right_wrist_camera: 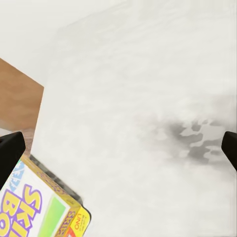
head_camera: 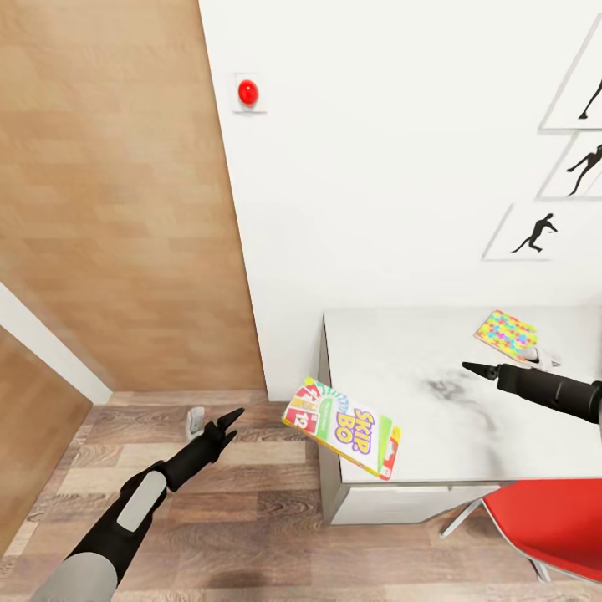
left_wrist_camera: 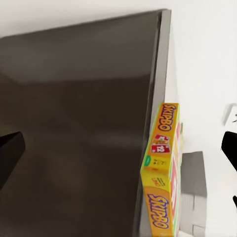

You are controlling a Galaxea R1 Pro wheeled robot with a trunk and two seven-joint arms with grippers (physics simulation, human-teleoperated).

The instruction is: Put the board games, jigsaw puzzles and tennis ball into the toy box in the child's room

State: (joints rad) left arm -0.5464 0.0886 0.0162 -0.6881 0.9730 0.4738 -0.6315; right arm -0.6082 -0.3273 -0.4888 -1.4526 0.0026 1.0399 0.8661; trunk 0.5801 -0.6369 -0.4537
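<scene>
A colourful Skip-Bo board game box (head_camera: 343, 428) lies tilted at the white table's (head_camera: 435, 393) near left corner, with part of it past the left edge. My left gripper (head_camera: 232, 416) is low over the floor, left of the box and pointing at it. It is open, and in the left wrist view the box (left_wrist_camera: 162, 182) is edge-on between the spread fingers (left_wrist_camera: 10, 154). My right gripper (head_camera: 470, 367) hovers open over the tabletop, right of the box (right_wrist_camera: 42, 210). A bright jigsaw puzzle (head_camera: 505, 332) rests at the table's far right. The toy box is out of view.
A white wall with a red button (head_camera: 247, 92) and framed silhouette pictures (head_camera: 535, 232) stands behind the table. A red chair (head_camera: 548, 525) sits at the table's front right. Wooden floor lies to the left.
</scene>
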